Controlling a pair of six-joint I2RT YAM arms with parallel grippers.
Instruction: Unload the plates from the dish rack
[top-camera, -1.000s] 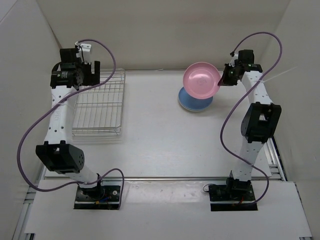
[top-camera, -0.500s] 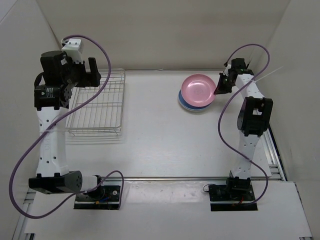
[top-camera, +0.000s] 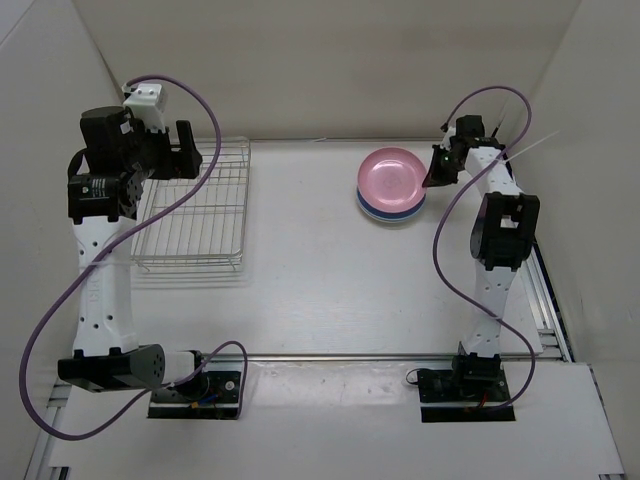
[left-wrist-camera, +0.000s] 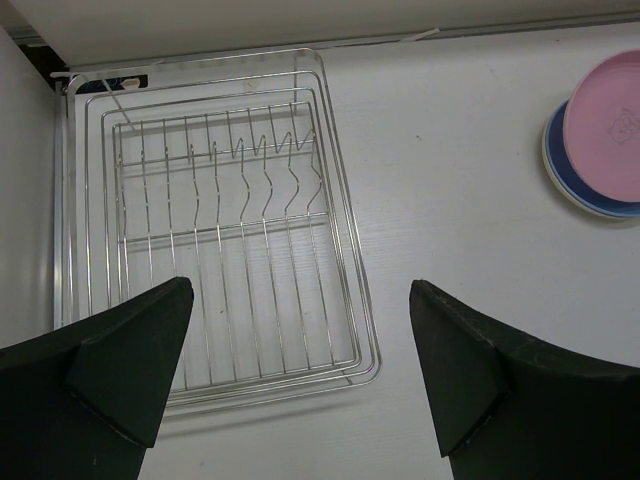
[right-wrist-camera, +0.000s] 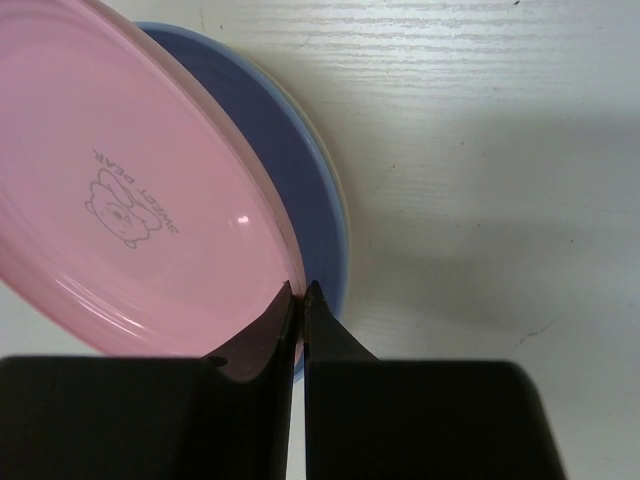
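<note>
The silver wire dish rack (top-camera: 195, 215) stands at the left of the table with no plates in it; it also shows in the left wrist view (left-wrist-camera: 215, 220). The pink plate (top-camera: 392, 180) lies tilted on the blue plate (top-camera: 385, 212) at the back right. A cream rim (right-wrist-camera: 325, 160) peeks from under the blue plate (right-wrist-camera: 300, 210). My right gripper (top-camera: 432, 182) is shut on the right edge of the pink plate (right-wrist-camera: 130, 190), as the right wrist view (right-wrist-camera: 300, 290) shows. My left gripper (top-camera: 180, 150) hangs open and empty above the rack's far end.
White walls close in the table at the back, left and right. The stack of plates also shows at the right edge of the left wrist view (left-wrist-camera: 600, 140). A metal rail (top-camera: 350, 357) crosses the near edge.
My right gripper has lowered the pink plate onto the blue plate. My left arm has risen above the rack and now holds still.
</note>
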